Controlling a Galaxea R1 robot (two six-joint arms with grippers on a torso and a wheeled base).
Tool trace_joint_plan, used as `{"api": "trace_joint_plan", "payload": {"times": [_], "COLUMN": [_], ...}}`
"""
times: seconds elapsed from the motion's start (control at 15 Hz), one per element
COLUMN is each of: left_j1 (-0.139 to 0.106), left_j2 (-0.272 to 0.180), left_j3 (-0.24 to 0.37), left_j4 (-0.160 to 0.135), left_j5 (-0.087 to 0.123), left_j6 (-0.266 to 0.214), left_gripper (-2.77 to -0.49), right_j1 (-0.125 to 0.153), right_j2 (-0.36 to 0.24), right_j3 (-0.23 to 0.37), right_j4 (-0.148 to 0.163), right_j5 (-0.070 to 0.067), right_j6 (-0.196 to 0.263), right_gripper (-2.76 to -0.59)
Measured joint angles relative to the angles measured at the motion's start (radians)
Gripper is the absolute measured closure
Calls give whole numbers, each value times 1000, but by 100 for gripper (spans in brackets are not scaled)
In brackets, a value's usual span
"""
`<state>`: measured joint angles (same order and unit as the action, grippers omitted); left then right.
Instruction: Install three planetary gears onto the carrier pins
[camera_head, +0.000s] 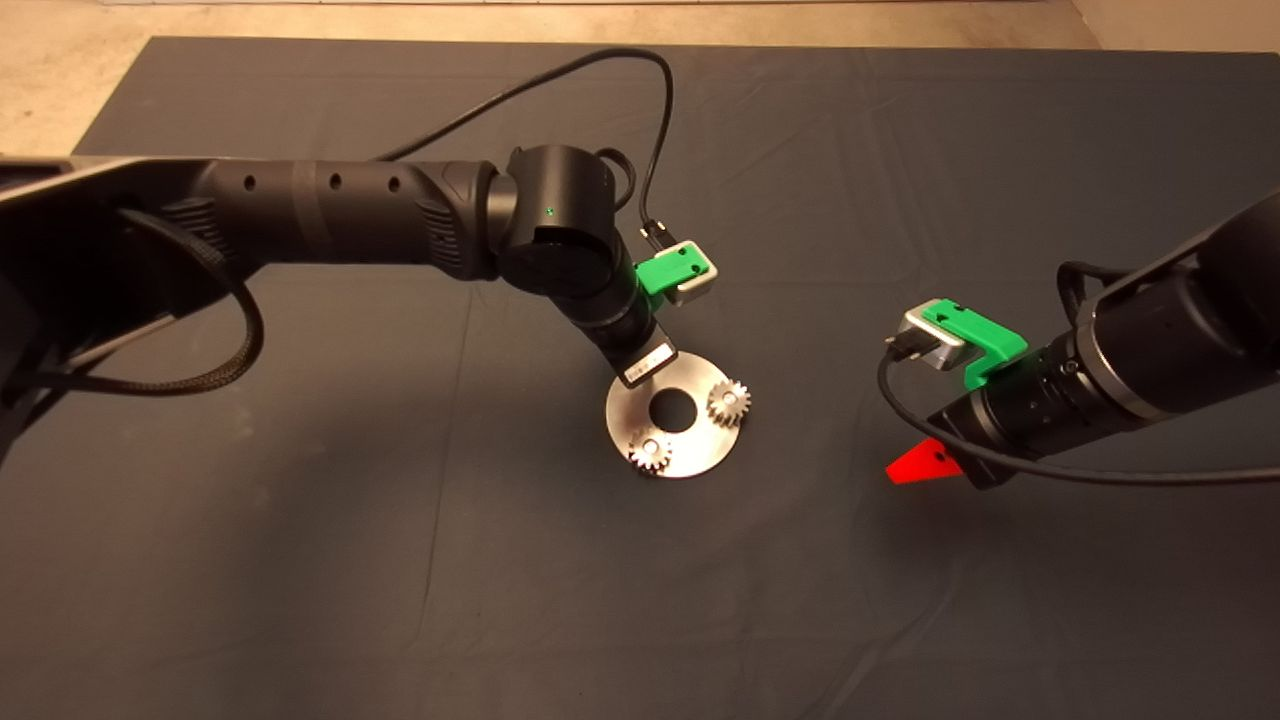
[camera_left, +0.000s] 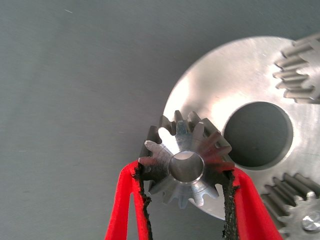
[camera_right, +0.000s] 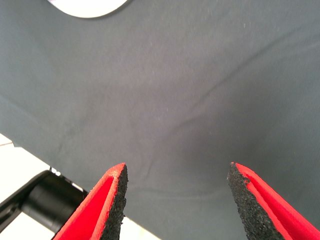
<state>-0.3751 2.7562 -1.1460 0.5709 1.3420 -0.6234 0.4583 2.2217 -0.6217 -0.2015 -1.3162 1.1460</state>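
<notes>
The dark mat is lying creased over the table, with pale floor showing past its far edge. Near the middle, the round silver disc is sitting flat, its big centre hole open. Two gears are already sitting on its pins: one at about two o'clock on the disc, the other at about seven o'clock. The pin at roughly ten o'clock is being blocked from above by the left arm's wrist, so I cannot see it.

The left claw is hanging over that ten o'clock edge of the disc, its red fingers clamping a third gear from both sides, black pads pressing into the teeth. That gear is overlapping the disc's rim beside the centre hole; whether it is touching the plate I cannot tell. A small white label is showing on the left wrist, too fine to read.

The right claw is waiting at three o'clock, well apart from the disc, fingers partly open over bare mat and gripping nothing. A black cable is looping from each green camera mount.
</notes>
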Motion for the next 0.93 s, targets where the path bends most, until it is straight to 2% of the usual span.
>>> {"api": "trace_joint_plan", "payload": {"times": [0.53,0.73,0.93], "left_j1": [4,4,16], "left_j2": [-9,-11,-14], "left_j3": [0,0,1], "left_j4": [0,0,2], "left_j5": [-3,-29,-44], "left_j6": [0,0,0], "left_gripper": [-54,-54,-54], "right_j1": [0,0,0], "right_j2": [0,0,0], "right_j3": [0,0,0], "right_j4": [0,0,0], "right_j5": [0,0,0], "right_j6": [0,0,0], "right_gripper": [-147,-147,-147]}}
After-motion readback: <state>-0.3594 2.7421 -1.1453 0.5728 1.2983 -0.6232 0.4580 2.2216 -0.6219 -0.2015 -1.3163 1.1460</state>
